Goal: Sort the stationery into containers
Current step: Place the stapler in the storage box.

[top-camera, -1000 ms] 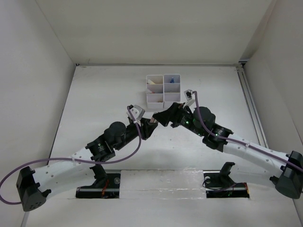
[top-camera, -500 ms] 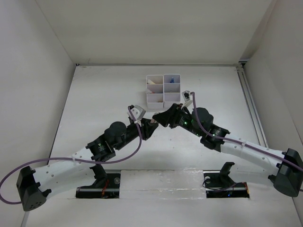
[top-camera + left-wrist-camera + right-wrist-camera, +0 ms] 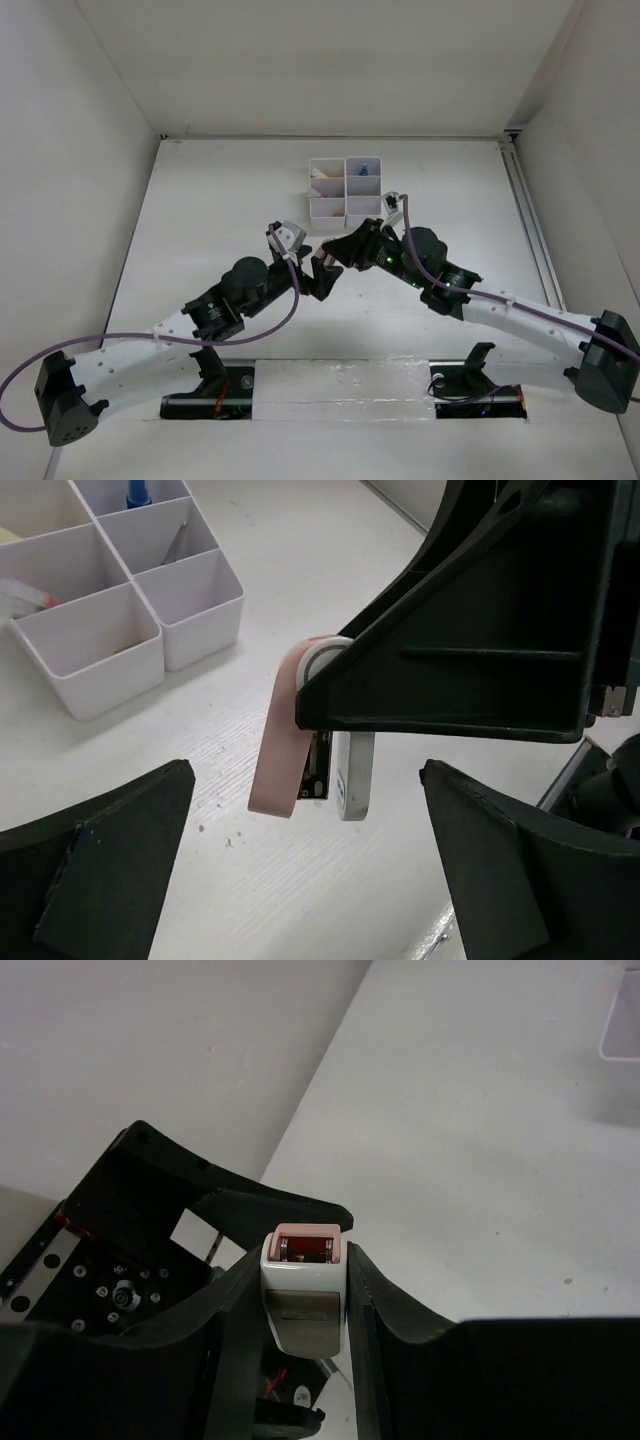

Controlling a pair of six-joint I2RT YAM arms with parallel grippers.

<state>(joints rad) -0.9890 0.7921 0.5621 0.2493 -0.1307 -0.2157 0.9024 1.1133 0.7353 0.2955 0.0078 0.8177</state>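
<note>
Right gripper [image 3: 303, 1305] pinching pink-and-white plastic stationery piece [image 3: 300, 730], long axis hanging roughly upright, lower end pointing at table. Left gripper [image 3: 305, 780] facing it, fingers standing spread wide, piece lying straight ahead between them. White six-compartment container block [image 3: 100, 685] sitting near, beyond piece.

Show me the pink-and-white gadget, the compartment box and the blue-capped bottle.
pink-and-white gadget [image 3: 280, 750]: left wrist view, its pink side.
compartment box [image 3: 115, 685]: left wrist view, nearest outer wall.
blue-capped bottle [image 3: 137, 492]: left wrist view, blue cap.
</note>
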